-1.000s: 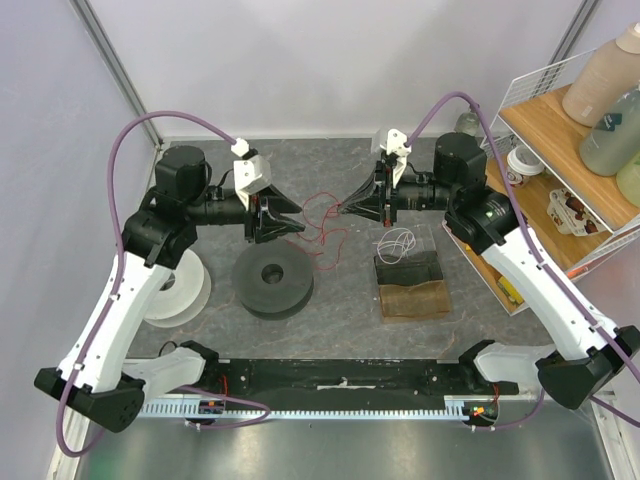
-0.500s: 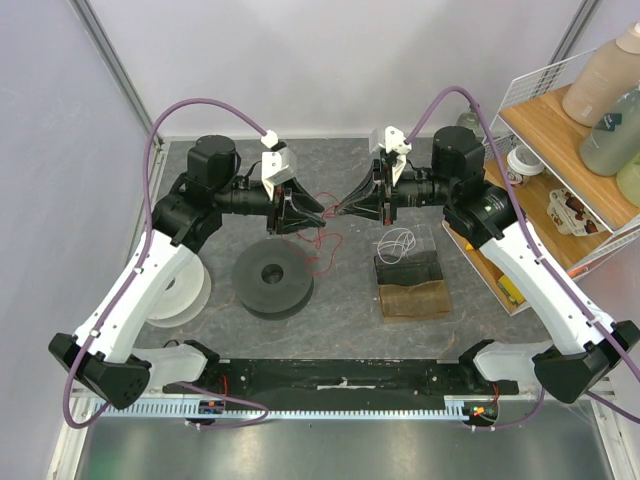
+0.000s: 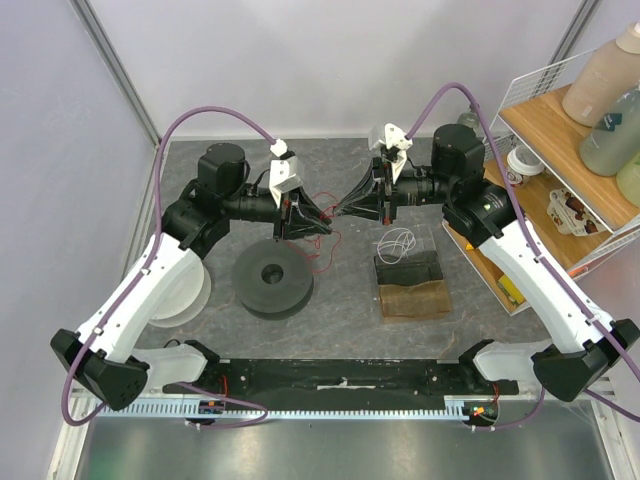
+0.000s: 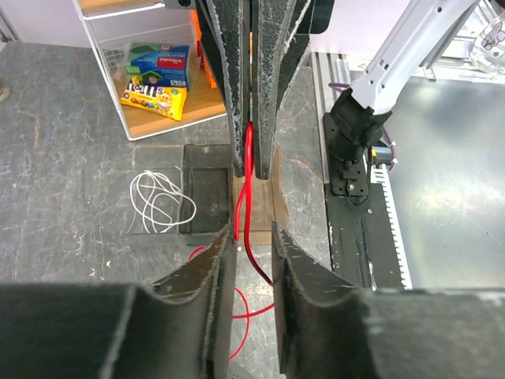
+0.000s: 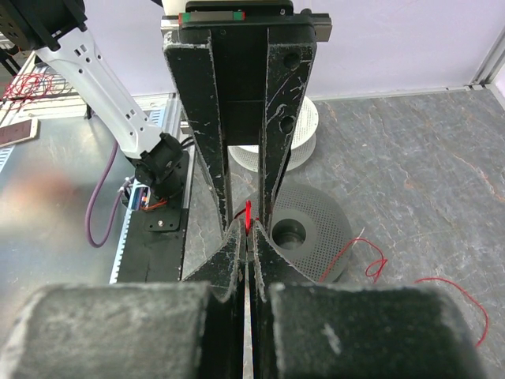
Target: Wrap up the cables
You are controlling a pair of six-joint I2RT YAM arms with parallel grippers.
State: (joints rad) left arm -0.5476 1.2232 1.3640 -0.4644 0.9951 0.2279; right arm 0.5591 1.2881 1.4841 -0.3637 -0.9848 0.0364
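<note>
Judging by loose curls, wrapping is barely begun: red wire (image 4: 245, 193) is clamped in right gripper (image 4: 251, 167), straddled by parted left gripper (image 4: 254, 241).

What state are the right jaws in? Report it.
Shut on the red wire: left wrist view shows right jaws pressed together, wire pinched between.

The thin red wire (image 3: 330, 243) is one slender, glossy strand, loose and curly. In the top view it sits just above the centre of the frame, and its free length falls away downward in untidy loops. In the left wrist view a stretch of the wire (image 4: 246, 197) runs nearly straight down the middle. Its top is pinched in the closed right gripper (image 4: 251, 170), and lower down it passes through the gap between the fingers of the left gripper (image 4: 254, 245). In the right wrist view, slack curls of the wire (image 5: 371, 264) lie at the lower right.
</note>
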